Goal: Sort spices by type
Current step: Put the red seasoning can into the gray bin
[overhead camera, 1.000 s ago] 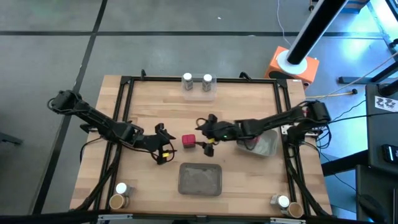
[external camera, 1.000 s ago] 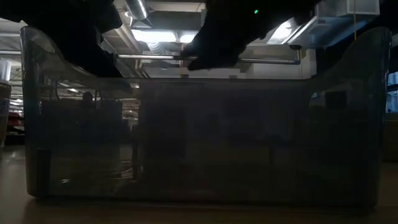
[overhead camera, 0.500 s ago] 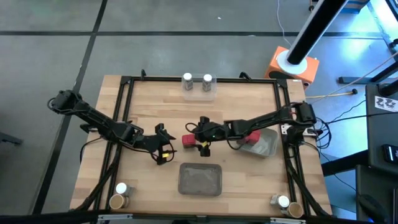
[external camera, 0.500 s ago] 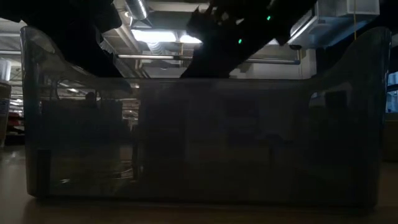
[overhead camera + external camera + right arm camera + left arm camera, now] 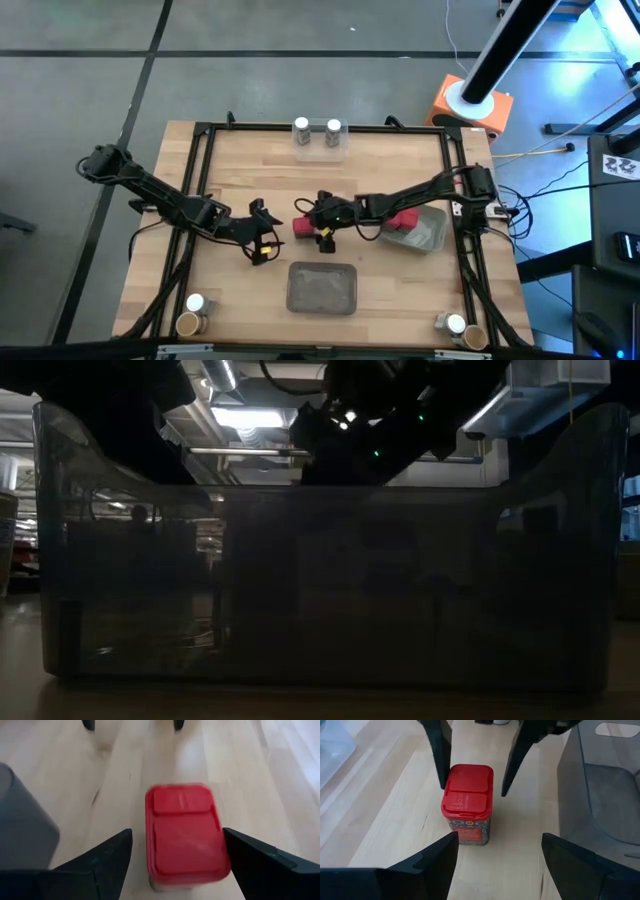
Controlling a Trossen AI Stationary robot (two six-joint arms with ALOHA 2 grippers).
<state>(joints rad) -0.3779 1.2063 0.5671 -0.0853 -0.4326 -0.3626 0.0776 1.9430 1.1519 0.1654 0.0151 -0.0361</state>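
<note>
A red spice box (image 5: 302,226) stood upright mid-tabletop. The right gripper (image 5: 313,222), fingers apart, straddled it; centring before closing seemed wise. The left gripper (image 5: 262,230) waited just beside, fingers apart, empty.

Overhead table evenly lit; table-level view dim, backlit by ceiling lights (image 5: 250,415); right wrist picture motion-blurred.
</note>
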